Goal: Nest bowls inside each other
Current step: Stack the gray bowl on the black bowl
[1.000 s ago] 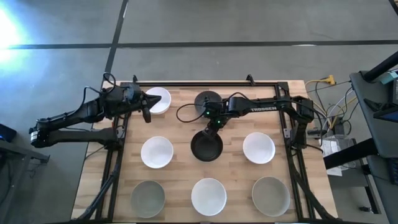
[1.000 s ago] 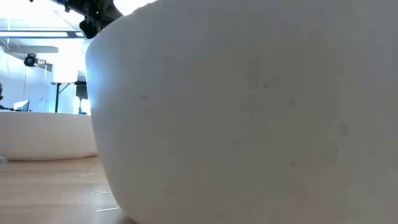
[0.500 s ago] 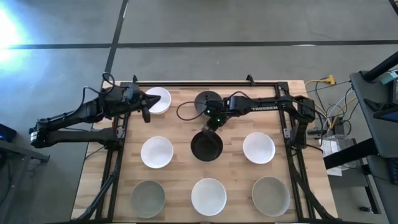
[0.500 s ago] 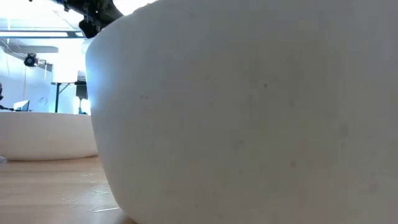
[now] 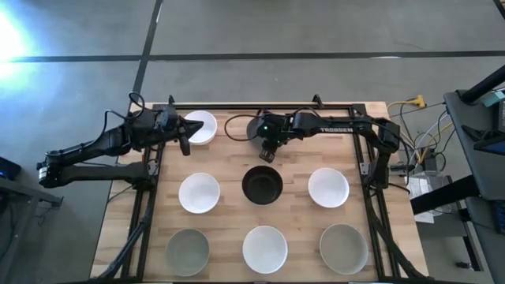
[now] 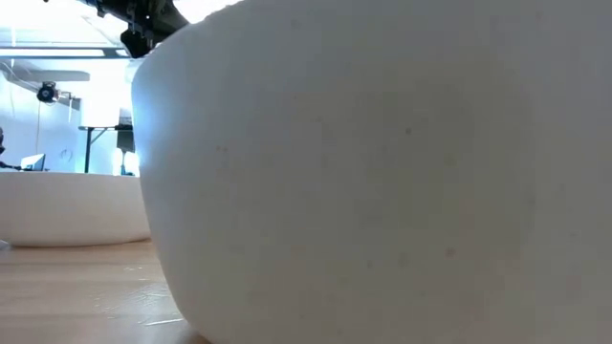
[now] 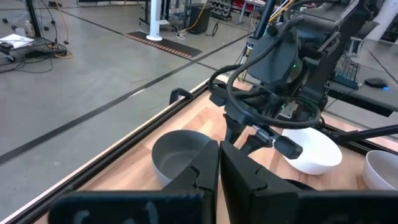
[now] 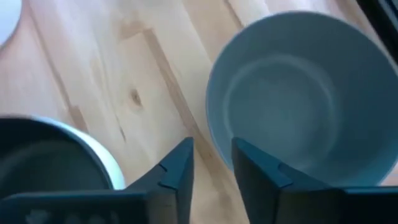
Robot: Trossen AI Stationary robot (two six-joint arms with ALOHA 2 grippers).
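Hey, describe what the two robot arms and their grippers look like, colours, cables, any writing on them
Both arms are black with slim jointed links. The right arm carries white TROSSEN lettering, a small green light near its wrist, and a black cable looping beside it. The left arm has black cable loops too. Each gripper, like the right gripper, has two flat, angular dark fingers.

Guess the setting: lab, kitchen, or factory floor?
Most likely a robotics lab or workshop: polished concrete floor, a framed wooden table with bowls laid in a grid, loose cables and equipment stands beside it.
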